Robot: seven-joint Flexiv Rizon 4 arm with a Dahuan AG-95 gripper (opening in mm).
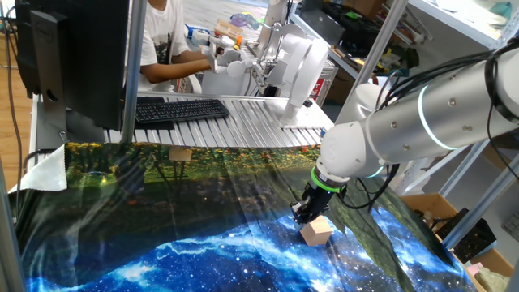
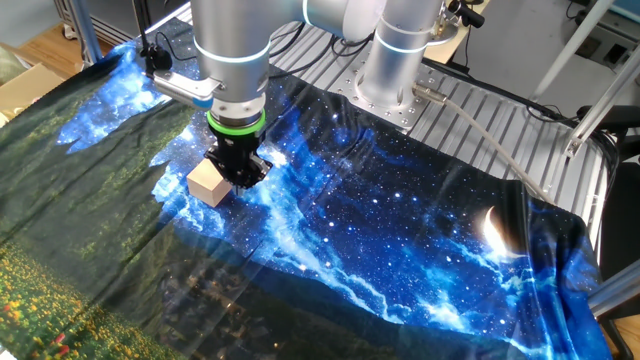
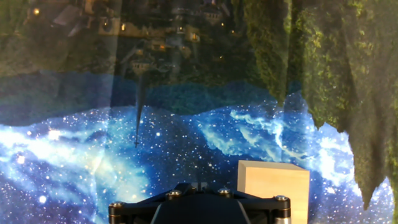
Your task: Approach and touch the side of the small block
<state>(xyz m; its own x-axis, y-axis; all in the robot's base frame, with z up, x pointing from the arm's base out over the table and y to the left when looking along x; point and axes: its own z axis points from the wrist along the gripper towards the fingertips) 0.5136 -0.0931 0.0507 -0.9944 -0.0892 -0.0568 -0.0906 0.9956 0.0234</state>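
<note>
The small block (image 1: 317, 231) is a plain light-tan wooden cube resting on the galaxy-print cloth (image 1: 203, 251). My gripper (image 1: 306, 212) is low over the cloth, right beside the cube, and its dark fingers look closed together with nothing between them. In the other fixed view the gripper (image 2: 240, 170) stands against the right side of the block (image 2: 208, 184); I cannot tell if a small gap is left. In the hand view the block (image 3: 273, 186) sits at the lower right, next to the black gripper body (image 3: 199, 208); the fingertips are hidden there.
A flat tan tape-like rectangle (image 1: 180, 154) lies on the cloth near its far edge. A keyboard (image 1: 178, 108) and monitor (image 1: 73, 57) stand on the slatted metal table behind. The robot base (image 2: 385, 90) and a hose (image 2: 480, 140) are at the back. Cardboard boxes (image 1: 438, 212) sit at the right.
</note>
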